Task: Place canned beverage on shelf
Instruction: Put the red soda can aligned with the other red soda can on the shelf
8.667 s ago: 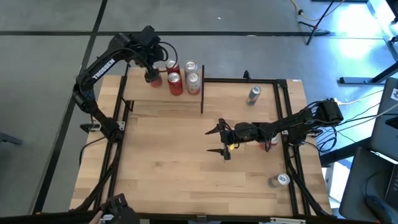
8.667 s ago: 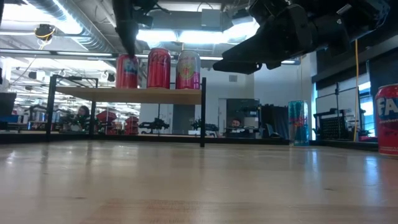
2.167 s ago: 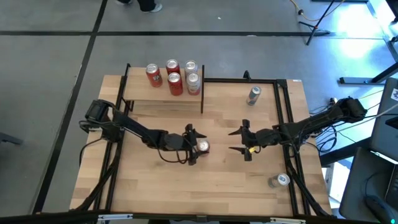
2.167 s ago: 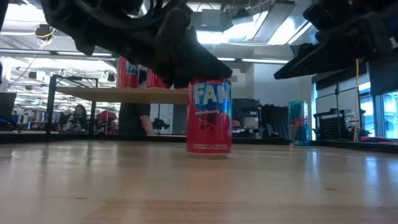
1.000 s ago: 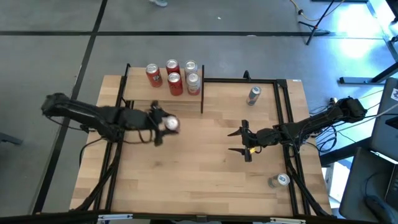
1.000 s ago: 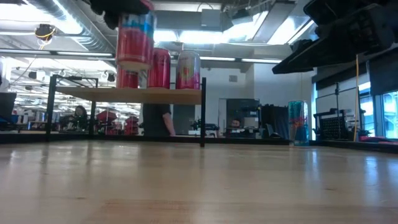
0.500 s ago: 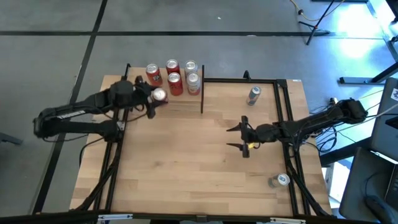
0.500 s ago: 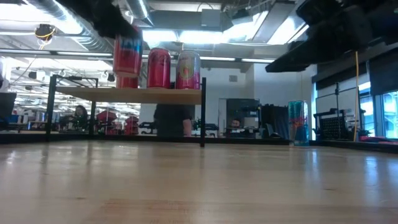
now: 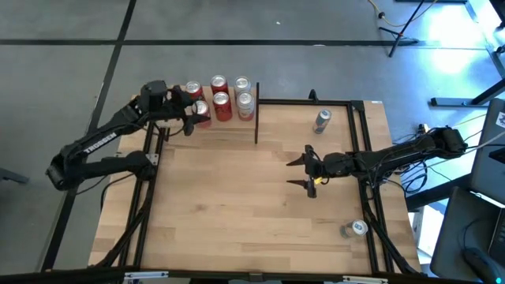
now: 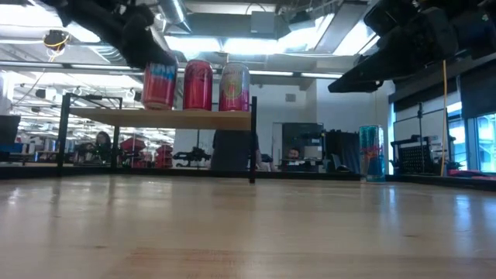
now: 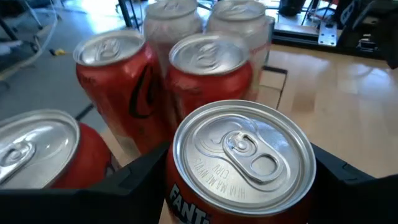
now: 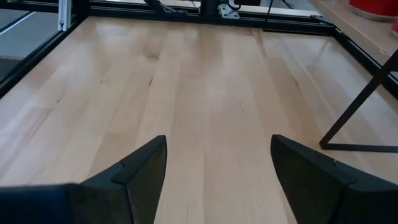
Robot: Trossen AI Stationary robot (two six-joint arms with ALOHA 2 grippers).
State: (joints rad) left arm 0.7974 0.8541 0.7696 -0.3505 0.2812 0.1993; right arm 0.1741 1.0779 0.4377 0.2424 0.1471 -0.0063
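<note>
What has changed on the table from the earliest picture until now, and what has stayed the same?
The left gripper took hold of the red Fanta can at mid-table, lifted it and carried it to the shelf, where it now holds it beside the other cans. The right gripper stayed over the table, closing partway and shifting a short way to the right. The silver can and the can near the front right corner did not move.

The held red can has a brushed, satin aluminium lid with a shiny pull tab, and its painted side is glossy. The cans standing on the shelf show the same dull silver tops and slick lacquered sides. The shelf board is pale, smooth wood on thin matt black metal posts. The bench is light planked wood, sealed, with a soft sheen. The fingers of the right end effector look like matt black plastic.
</note>
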